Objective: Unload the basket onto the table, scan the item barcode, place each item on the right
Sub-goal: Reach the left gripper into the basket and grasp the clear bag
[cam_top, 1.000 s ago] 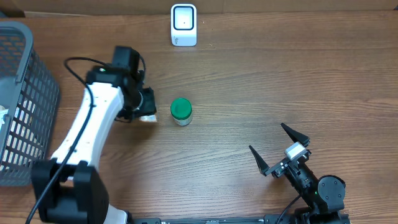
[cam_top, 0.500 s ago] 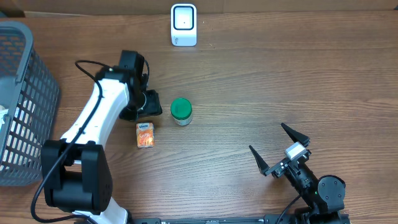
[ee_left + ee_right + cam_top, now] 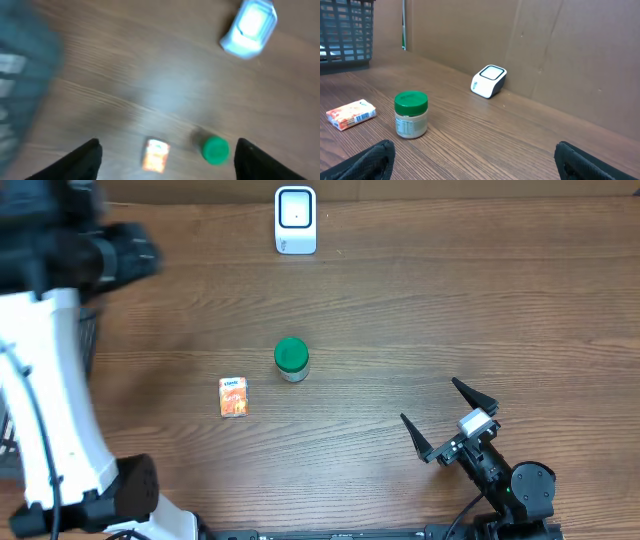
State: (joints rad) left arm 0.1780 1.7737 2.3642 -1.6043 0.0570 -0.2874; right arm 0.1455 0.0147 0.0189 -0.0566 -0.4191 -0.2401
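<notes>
- The little orange box (image 3: 233, 396) lies flat on the table (image 3: 400, 310), near the jar (image 3: 291, 360) with the green lid.
- The left fingers (image 3: 89, 159) are up high, spread wide, holding nothing.
- The right fingers (image 3: 375, 159) are spread wide and empty too.

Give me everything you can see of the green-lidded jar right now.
The jar is small and round, with a green lid and a clear body showing pale contents or a label. It stands upright, lid on, on the wooden table, near the orange packet but apart from it. Nothing but the table touches it.
</notes>
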